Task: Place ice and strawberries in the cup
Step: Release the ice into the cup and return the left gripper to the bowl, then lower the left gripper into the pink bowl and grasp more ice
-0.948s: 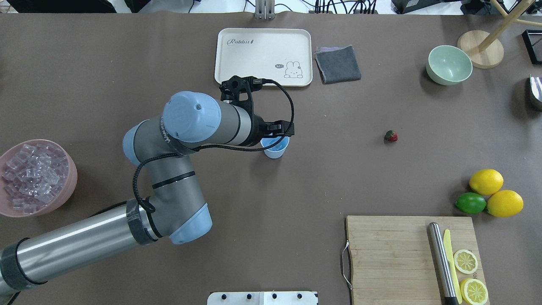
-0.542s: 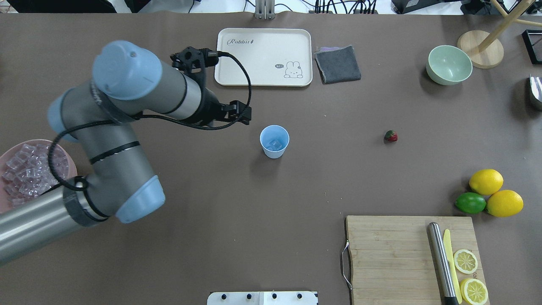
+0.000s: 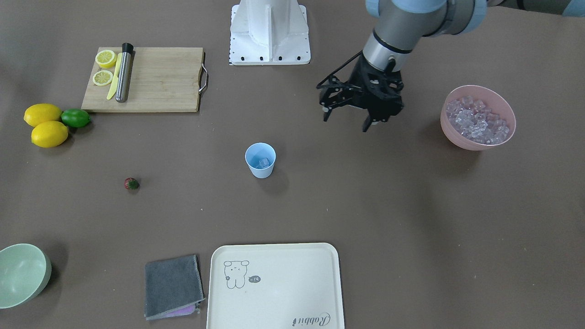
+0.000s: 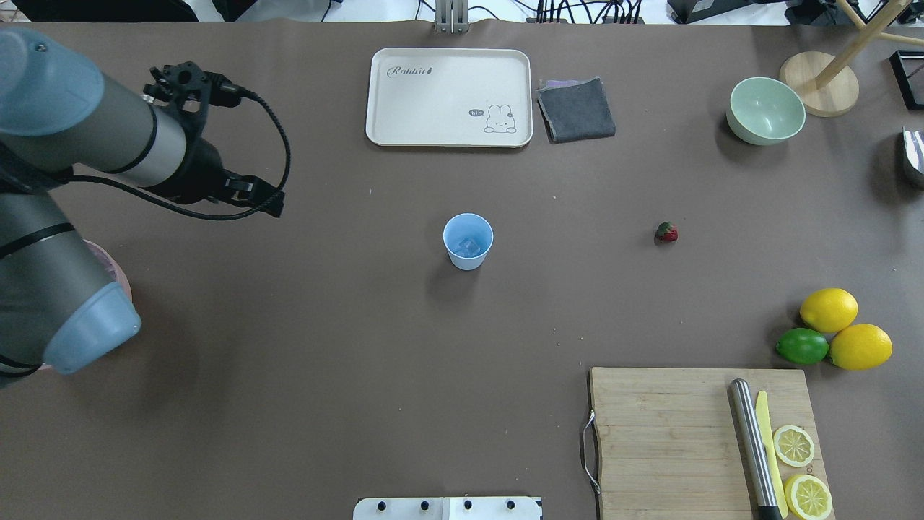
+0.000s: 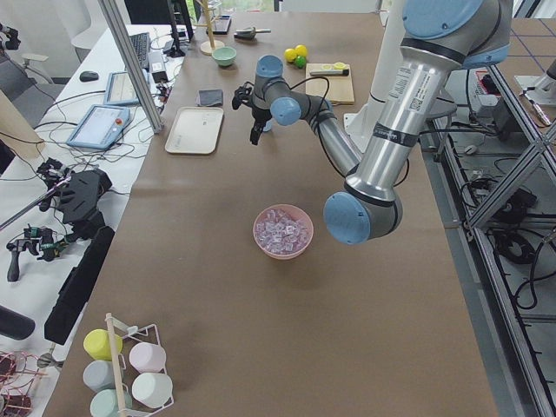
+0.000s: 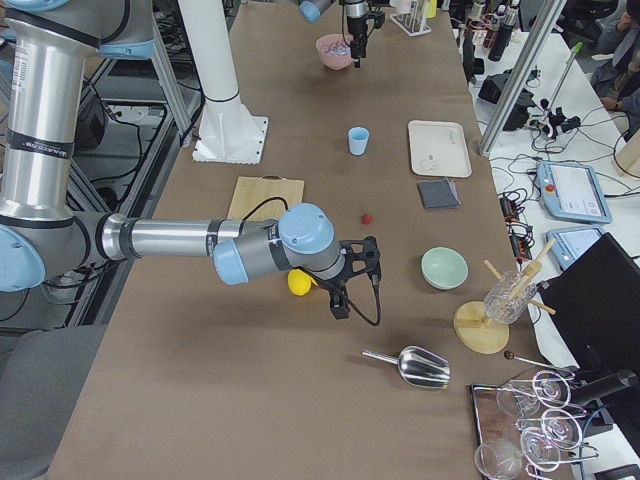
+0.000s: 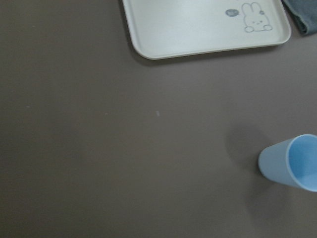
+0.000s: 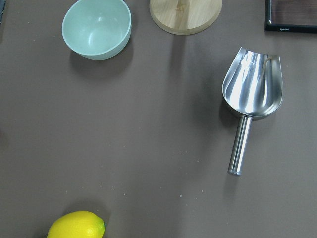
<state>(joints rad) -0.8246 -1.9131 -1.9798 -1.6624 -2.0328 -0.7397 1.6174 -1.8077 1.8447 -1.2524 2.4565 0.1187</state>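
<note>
The light-blue cup (image 4: pixel 468 242) stands upright mid-table with one clear ice cube (image 4: pixel 469 247) in it; it also shows in the front view (image 3: pixel 260 160) and at the left wrist view's right edge (image 7: pixel 290 162). The pink bowl (image 3: pixel 477 137) is full of ice (image 3: pixel 477 119). My left gripper (image 3: pixel 345 124) is open and empty, in the air between cup and pink bowl. The strawberry (image 4: pixel 666 232) lies alone on the table, right of the cup. My right gripper (image 6: pixel 340 295) hovers beyond the lemons; it is open.
A white tray (image 4: pixel 449 97) and a grey cloth (image 4: pixel 576 108) lie at the back. A pale-green bowl (image 4: pixel 765 110) stands back right. Two lemons (image 4: pixel 829 309) and a lime (image 4: pixel 802 346) sit beside the cutting board (image 4: pixel 664 433). A metal scoop (image 8: pixel 251 94) lies under the right wrist.
My left arm has swung from over the cup to the left, toward the pink bowl. The cup is now uncovered with an ice cube in it.
</note>
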